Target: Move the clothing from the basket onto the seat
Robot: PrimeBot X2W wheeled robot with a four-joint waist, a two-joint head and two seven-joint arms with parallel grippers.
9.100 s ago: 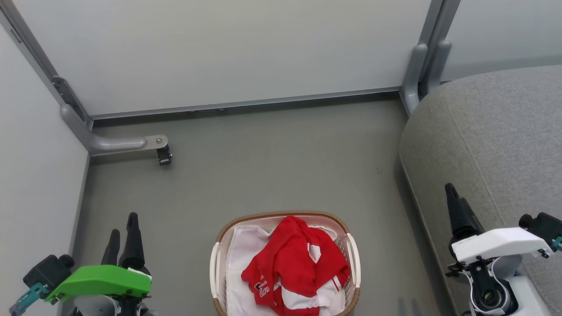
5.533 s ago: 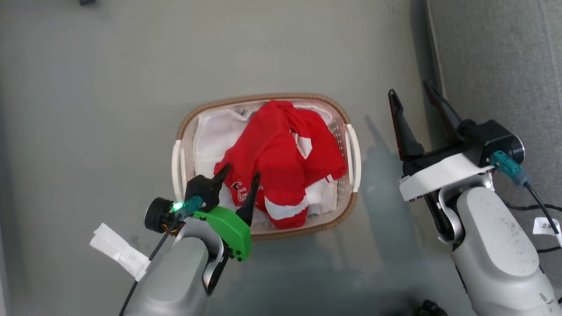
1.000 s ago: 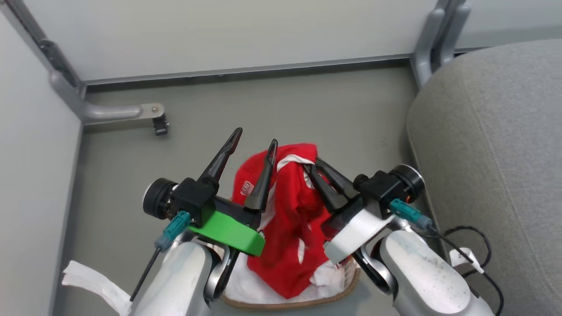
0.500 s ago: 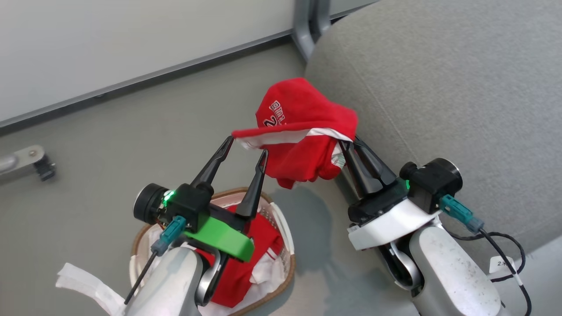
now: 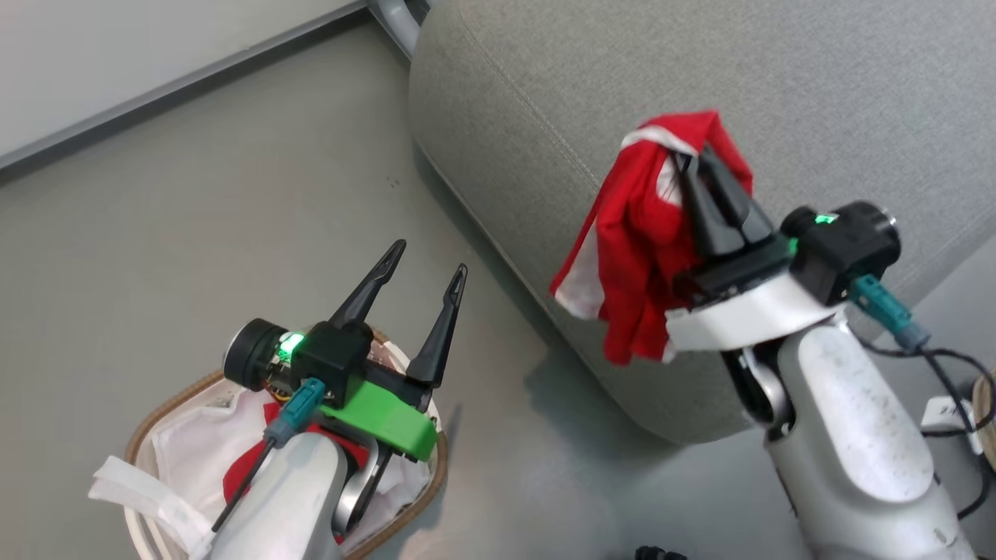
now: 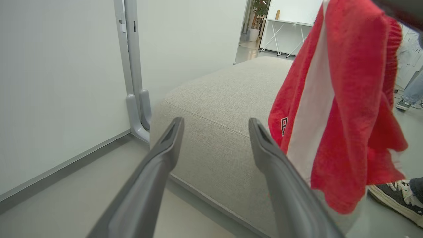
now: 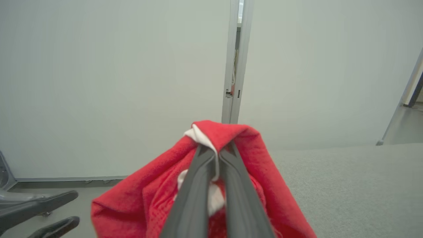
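Observation:
My right gripper [image 5: 695, 155] is shut on a fold of the red and white clothing [image 5: 634, 257], which hangs from it over the front edge of the light-grey seat [image 5: 778, 70]. In the right wrist view the fingers [image 7: 231, 185] pinch the clothing [image 7: 254, 155] above the seat [image 7: 347, 185]. My left gripper [image 5: 429, 260] stands open and empty above the basket [image 5: 440, 467], apart from the hanging garment. More red clothing [image 5: 237, 478] lies in the basket on the white liner. The left wrist view shows the open left gripper [image 6: 214, 124], the seat [image 6: 224, 99] and the hanging clothing [image 6: 347, 99].
Pale wall panels on a grey frame post [image 6: 132, 82] stand behind the seat. Grey floor [image 5: 194, 194] lies between basket and seat. Black cables [image 5: 953, 365] trail on the floor at right. A person's shoe [image 6: 396, 198] is beside the seat's near right corner.
The head view has swung to the right. My right gripper has carried the clothing up over the seat's edge; the garment's edge has come off the left fingertip and now hangs from the right gripper alone.

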